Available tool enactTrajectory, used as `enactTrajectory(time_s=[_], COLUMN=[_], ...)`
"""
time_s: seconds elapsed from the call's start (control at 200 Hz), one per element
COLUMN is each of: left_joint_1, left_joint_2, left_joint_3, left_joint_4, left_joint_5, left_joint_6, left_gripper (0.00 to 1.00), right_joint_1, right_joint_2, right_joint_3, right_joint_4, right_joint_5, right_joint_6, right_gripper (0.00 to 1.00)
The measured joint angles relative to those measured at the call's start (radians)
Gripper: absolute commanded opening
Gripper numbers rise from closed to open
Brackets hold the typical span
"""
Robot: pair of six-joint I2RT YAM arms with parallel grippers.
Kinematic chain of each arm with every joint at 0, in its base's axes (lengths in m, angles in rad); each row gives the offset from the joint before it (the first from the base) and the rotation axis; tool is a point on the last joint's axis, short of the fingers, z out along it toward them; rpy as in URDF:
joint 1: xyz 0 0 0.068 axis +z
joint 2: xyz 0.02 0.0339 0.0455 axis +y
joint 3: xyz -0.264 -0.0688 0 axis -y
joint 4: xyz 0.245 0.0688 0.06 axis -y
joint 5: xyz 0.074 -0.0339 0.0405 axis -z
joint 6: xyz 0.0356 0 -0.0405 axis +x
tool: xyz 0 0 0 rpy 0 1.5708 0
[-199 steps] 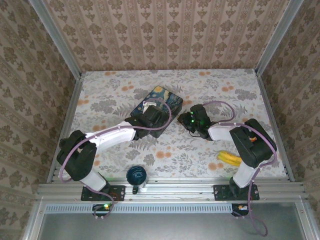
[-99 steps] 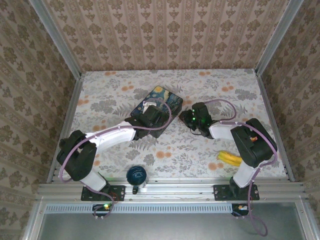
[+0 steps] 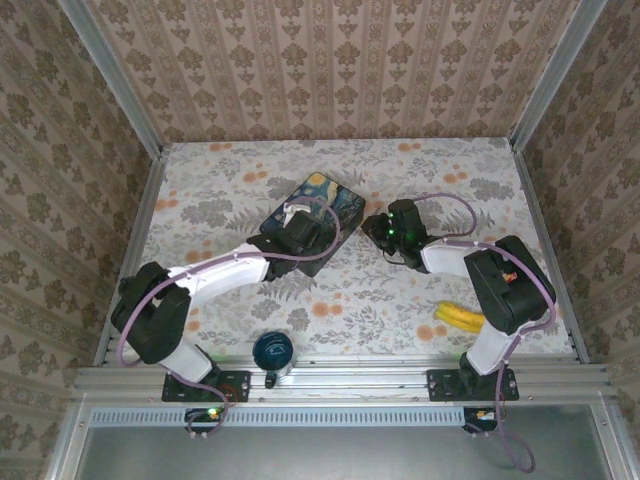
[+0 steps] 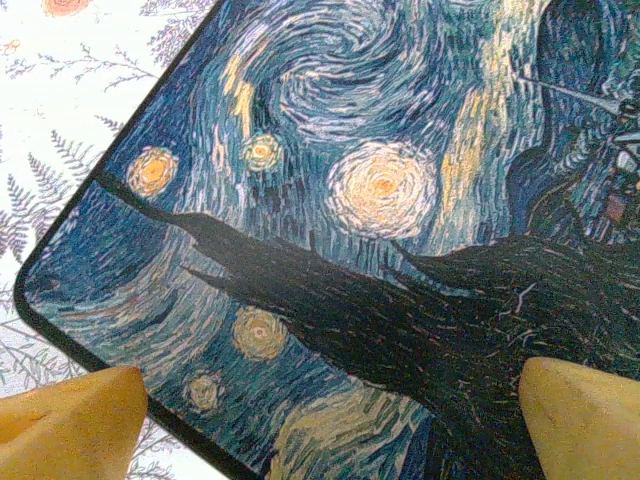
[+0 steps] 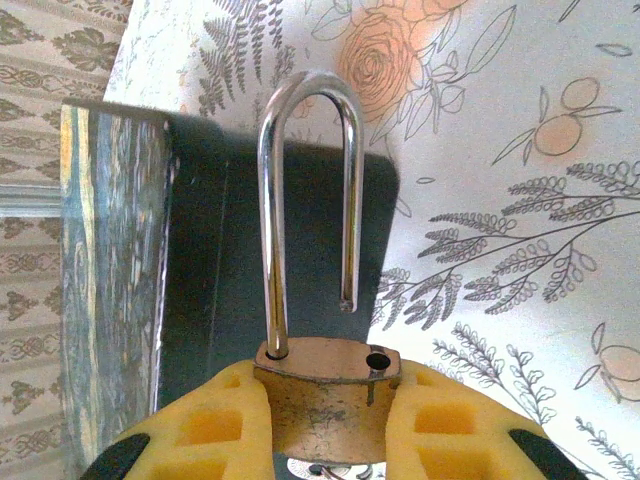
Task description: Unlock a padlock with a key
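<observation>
From above, the left arm reaches over the flowery table [image 3: 220,200] to a dark blue tin [image 3: 335,192]. The left gripper [image 3: 300,222] sits over the near end of the tin. The right gripper [image 3: 376,228] is just beside the tin's right side, low by the table. A yellow thing [image 3: 458,317] lies near the right arm's base. A round blue thing [image 3: 272,350] sits at the near edge, closer to the left arm.

From the left wrist, I see the tin lid with its swirly stars and a dark tree. The two yellow fingers [image 4: 70,425] are far apart, one in each bottom corner. They hold nothing. I cannot tell if they touch the lid.

From the right wrist, the yellow fingers [image 5: 205,425] are squeezed on the padlock [image 5: 325,395], one on each side of its gold body. The padlock stands upright. Its silver loop [image 5: 305,200] points up and away. The left leg of the loop goes into the body. The right leg hangs free above its hole, so the padlock is open. The tin's dark side is just behind the loop. A bit of silver shows under the padlock, too small to tell what it is
</observation>
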Motion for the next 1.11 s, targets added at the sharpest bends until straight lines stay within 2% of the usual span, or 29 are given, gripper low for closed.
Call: enactTrajectory(time_s=[0.115, 0.235, 0.505, 0.68, 0.84, 1.105], left_joint_1=[0.005, 0.011, 0.041, 0.078, 0.145, 0.249], left_joint_2=[-0.017, -0.048, -0.185, -0.289, -0.349, -0.372], left_joint_3=[-0.007, -0.022, -0.037, -0.05, -0.096, -0.177], left_joint_4=[-0.019, -0.049, -0.091, -0.091, -0.078, -0.022], left_joint_5=[0.0, 0.001, 0.016, 0.056, 0.131, 0.275], left_joint_6=[0.0, 0.0, 0.0, -0.024, -0.079, -0.185], left_gripper=[0.96, 0.96, 0.97, 0.98, 1.0, 1.0], right_joint_1=[-0.006, -0.007, -0.007, -0.008, -0.008, 0.002], right_joint_2=[-0.011, -0.06, -0.276, -0.344, -0.294, -0.111], right_joint_3=[0.0, 0.011, 0.029, 0.048, 0.081, 0.13], right_joint_4=[-0.045, -0.166, -0.587, -0.849, -0.98, -1.033], right_joint_5=[-0.001, -0.014, -0.027, -0.005, -0.005, -0.004], right_joint_6=[-0.034, -0.115, -0.365, -0.491, -0.585, -0.678], right_gripper=[0.0, 0.0, 0.0, 0.0, 0.0, 0.02])
